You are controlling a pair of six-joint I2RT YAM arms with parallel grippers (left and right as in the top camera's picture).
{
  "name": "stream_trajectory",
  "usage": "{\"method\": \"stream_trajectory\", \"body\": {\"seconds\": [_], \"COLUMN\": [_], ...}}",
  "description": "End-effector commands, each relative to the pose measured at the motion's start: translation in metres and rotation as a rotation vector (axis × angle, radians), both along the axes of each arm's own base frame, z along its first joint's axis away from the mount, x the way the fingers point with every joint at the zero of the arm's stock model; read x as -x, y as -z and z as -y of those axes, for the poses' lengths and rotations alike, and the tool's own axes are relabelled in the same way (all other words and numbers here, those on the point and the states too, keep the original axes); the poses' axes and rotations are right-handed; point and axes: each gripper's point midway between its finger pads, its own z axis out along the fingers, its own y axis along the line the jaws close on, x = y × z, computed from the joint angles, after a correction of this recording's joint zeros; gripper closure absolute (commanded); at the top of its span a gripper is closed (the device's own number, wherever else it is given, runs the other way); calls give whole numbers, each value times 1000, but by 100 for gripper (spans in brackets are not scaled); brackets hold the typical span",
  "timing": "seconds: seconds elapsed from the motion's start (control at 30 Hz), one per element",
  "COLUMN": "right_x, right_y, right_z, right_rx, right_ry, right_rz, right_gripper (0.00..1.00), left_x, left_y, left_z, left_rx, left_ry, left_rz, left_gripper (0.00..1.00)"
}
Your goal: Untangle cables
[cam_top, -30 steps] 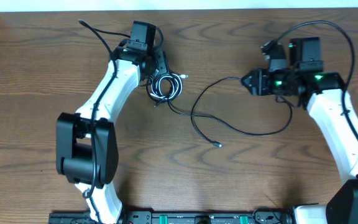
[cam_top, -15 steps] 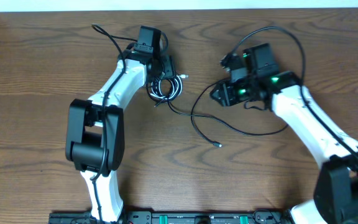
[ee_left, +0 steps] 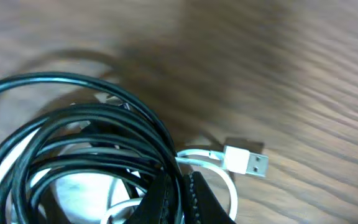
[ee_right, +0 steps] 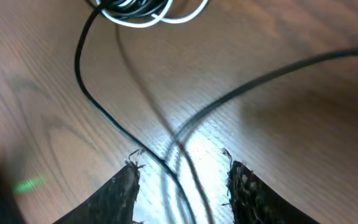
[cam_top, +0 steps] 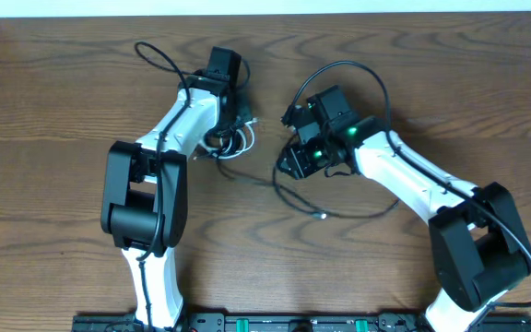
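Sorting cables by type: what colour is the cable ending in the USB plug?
It's a white cable, best seen in the left wrist view.

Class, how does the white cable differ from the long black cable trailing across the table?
The white cable is pale and lies curled at the bundle; the black cable is dark and trails away across the table in a wide loose curve. The white cable's plug looks broad and flat; the black cable's free end is tiny. Both are thin cords.

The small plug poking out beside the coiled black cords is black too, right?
No. The small rectangular plug beside the coiled black cords is white with a metal tip, not black; the left wrist view shows it.
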Motion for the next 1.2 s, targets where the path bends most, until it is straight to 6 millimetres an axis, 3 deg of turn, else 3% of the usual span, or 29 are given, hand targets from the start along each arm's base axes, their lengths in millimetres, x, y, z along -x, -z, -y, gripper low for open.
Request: {"method": "stream_trajectory", "body": {"seconds": [0.0, 0.2, 0.33, 0.5, 0.57, 0.67, 0.73, 1.0, 1.17], "right_x": [3, -2, 5, 12, 16, 20, 19, 21, 26], "right_y": [-2, -13, -22, -29, -30, -33, -33, -31, -9], "right_z": [-12, -32, -52, -70, -77, -87, -92, -108, -119], "right_rx": [-13, -64, -128, -158, -166, -170, -155, -147, -138], "right_ry": [-36, -68, -122, -164, -181, -199, -196, -209, -232], "right_rz": [19, 95, 115, 149, 160, 190, 227, 281, 263], "right_gripper": [54, 54, 47, 46, 45, 38, 35, 31, 31], "left_x": [1, 9, 9, 7, 3, -2, -3, 11, 21], "left_y": [7, 9, 6, 1, -5, -17, -26, -30, -27], "left_z": [-30, -18, -9, -8, -12, -14, -20, -38, -39], "left_rx": [-71, 64, 150, 203, 208, 233, 238, 216, 188], "left_ry": [-165, -145, -131, -133, -140, -103, -107, -95, -6], "left_rz": [-22, -84, -103, -103, -88, -60, -48, -89, -117], "left_gripper": [92, 92, 93, 92, 85, 50, 37, 36, 36]}}
